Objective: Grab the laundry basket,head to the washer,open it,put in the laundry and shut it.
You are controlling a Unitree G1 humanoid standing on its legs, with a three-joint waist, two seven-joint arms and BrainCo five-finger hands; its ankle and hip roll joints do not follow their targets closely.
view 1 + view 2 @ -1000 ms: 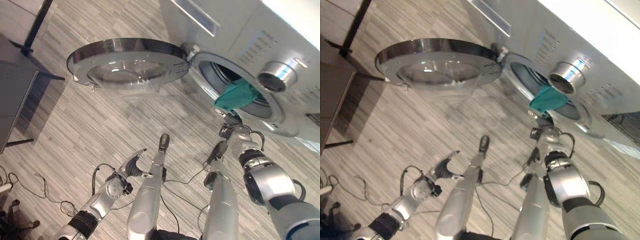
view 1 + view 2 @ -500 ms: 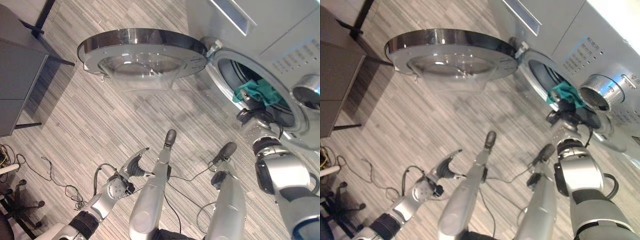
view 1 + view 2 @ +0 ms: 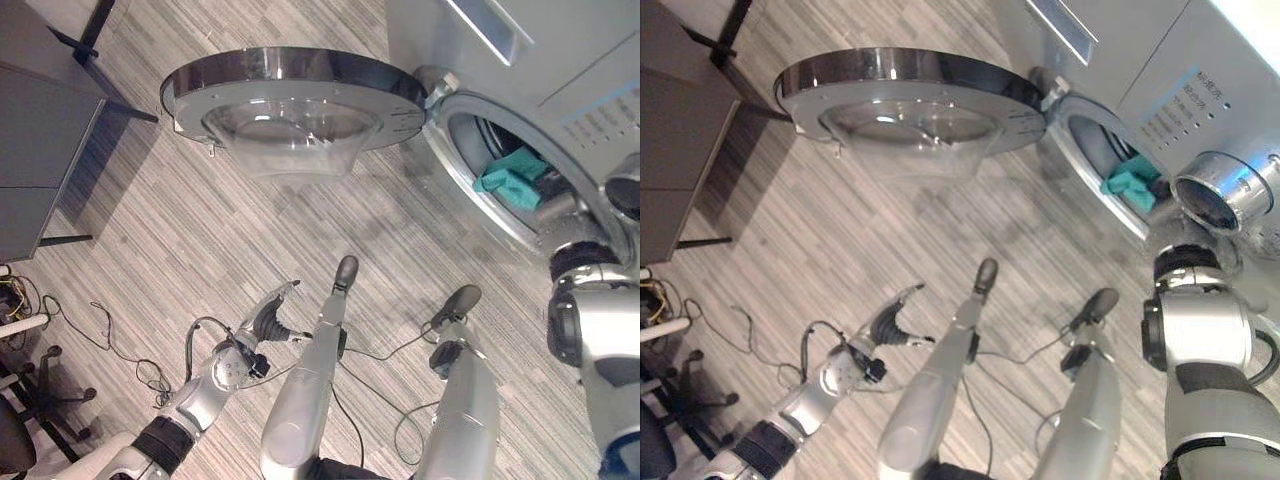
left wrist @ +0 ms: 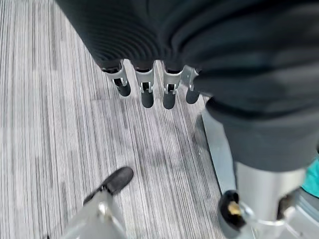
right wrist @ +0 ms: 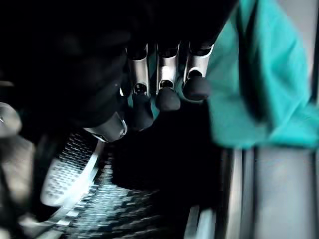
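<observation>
The washer's round glass door (image 3: 290, 95) stands swung wide open to the left of the drum opening (image 3: 470, 140). A teal cloth (image 3: 512, 178) lies bunched just inside the drum, against its rim. My right arm (image 3: 590, 320) reaches into the opening. In the right wrist view my right hand (image 5: 164, 74) is inside the dark drum, fingers closing and nearly shut, with the teal cloth (image 5: 259, 89) behind and beside them and nothing pinched. My left hand (image 3: 265, 320) hangs low over the floor with straight fingers (image 4: 144, 89), holding nothing.
A dark cabinet (image 3: 40, 150) on thin black legs stands at the left. Loose cables (image 3: 110, 340) and a chair base (image 3: 20, 400) lie at the lower left. The washer's silver knob (image 3: 1220, 200) juts out beside the opening. Striped grey floor spreads under the door.
The camera has shifted. My right hand has gone from the drum's rim deeper into the drum, and the teal cloth moved from hanging over the rim to inside. The left hand stays put.
</observation>
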